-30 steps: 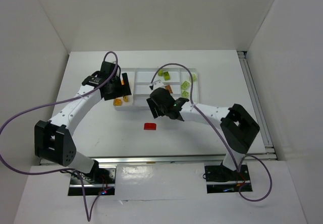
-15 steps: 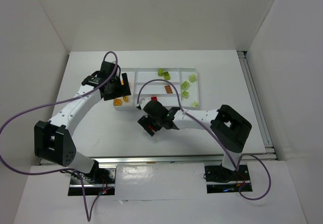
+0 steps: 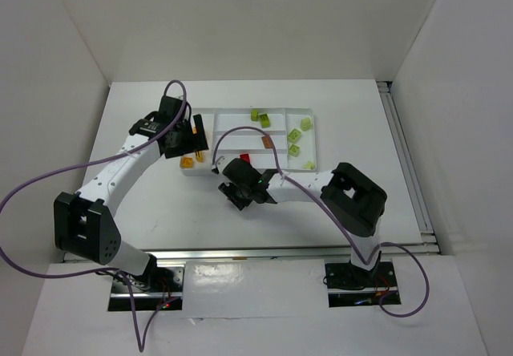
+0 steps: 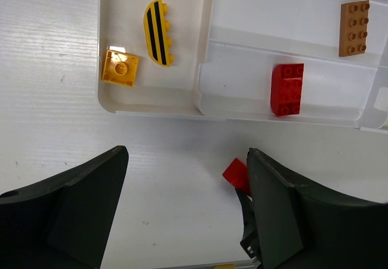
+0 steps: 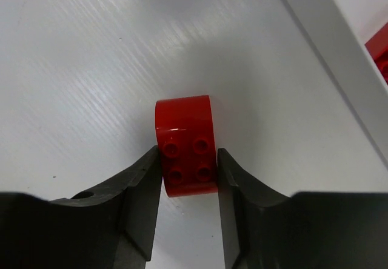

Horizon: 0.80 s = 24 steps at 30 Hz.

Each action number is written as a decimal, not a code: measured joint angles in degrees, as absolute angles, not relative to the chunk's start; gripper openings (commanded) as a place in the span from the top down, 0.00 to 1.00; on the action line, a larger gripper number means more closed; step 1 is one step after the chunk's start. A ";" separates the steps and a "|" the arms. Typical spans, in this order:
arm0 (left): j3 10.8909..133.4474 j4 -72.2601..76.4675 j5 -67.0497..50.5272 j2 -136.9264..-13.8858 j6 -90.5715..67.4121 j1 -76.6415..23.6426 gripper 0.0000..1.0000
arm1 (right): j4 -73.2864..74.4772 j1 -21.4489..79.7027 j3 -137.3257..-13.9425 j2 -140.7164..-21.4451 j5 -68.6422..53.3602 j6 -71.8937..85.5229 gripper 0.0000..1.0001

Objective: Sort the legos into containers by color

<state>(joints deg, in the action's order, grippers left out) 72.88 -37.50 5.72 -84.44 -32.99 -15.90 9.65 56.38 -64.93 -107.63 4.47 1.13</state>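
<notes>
On the table just in front of the white tray lies a red lego with a rounded end. My right gripper is shut on it, both fingers pressed to its sides. In the top view that gripper covers the brick. My left gripper is open with nothing between its fingers and hovers over the table at the tray's left end. The tray holds a yellow oval lego, a yellow square one, a red brick and a brown brick.
Several green legos lie in the tray's right compartments, and an orange-brown one in a middle compartment. White walls close in the table on the left, back and right. A purple cable loops over the tray.
My right arm swung down and left from over the tray to the table, and its jaws closed on the red lego there. The left arm has stayed put.
</notes>
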 measured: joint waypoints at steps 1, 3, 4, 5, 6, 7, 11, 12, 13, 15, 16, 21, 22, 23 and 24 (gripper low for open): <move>72.88 -37.47 5.76 -84.44 -32.99 -15.90 0.10 | 9.69 56.38 -64.90 -107.53 4.82 1.45 0.67; 72.90 -37.50 5.82 -84.44 -32.97 -15.90 0.10 | 9.74 56.38 -64.58 -106.69 6.35 1.96 0.69; 72.99 -37.54 5.82 -84.44 -32.93 -15.90 0.10 | 9.58 56.38 -63.94 -105.73 7.42 2.52 0.69; 73.34 -37.82 5.80 -84.44 -32.86 -15.90 0.10 | 9.61 56.38 -62.81 -103.96 9.04 3.31 0.69; 73.73 -38.02 5.80 -84.44 -32.82 -15.90 0.10 | 9.69 56.27 -62.17 -102.48 10.15 4.05 0.69; 74.39 -38.33 5.78 -84.44 -32.77 -15.90 0.10 | 9.85 55.83 -61.76 -100.82 11.35 4.95 0.69; 76.42 -38.44 5.80 -84.44 -32.73 -15.90 0.10 | 9.63 52.16 -62.72 -96.14 15.09 8.23 0.69; 76.51 -38.44 5.80 -84.44 -32.73 -15.90 0.10 | 9.52 50.78 -63.44 -95.94 16.03 8.97 0.69; 76.53 -38.52 5.80 -84.44 -32.73 -15.90 0.10 | 9.47 49.21 -64.29 -96.03 16.78 9.63 0.69; 76.53 -38.70 5.80 -84.60 -32.73 -15.90 0.10 | 9.65 46.76 -66.04 -96.92 17.87 10.72 0.69; 76.51 -38.76 5.80 -84.71 -32.67 -15.90 0.10 | 9.67 45.69 -66.92 -97.58 18.13 11.14 0.69; 76.53 -38.98 5.85 -85.47 -31.59 -15.90 0.10 | 9.43 42.83 -69.71 -101.49 18.61 12.88 0.66; 76.53 -38.98 5.87 -85.52 -31.48 -15.90 0.10 | 9.47 42.46 -70.02 -102.30 18.61 13.17 0.65; 76.53 -38.98 5.91 -85.52 -31.46 -15.90 0.10 | 9.50 42.24 -70.37 -103.13 18.61 13.30 0.65; 76.53 -38.98 5.93 -85.52 -31.46 -15.90 0.10 | 9.82 42.11 -71.05 -104.12 18.63 13.47 0.65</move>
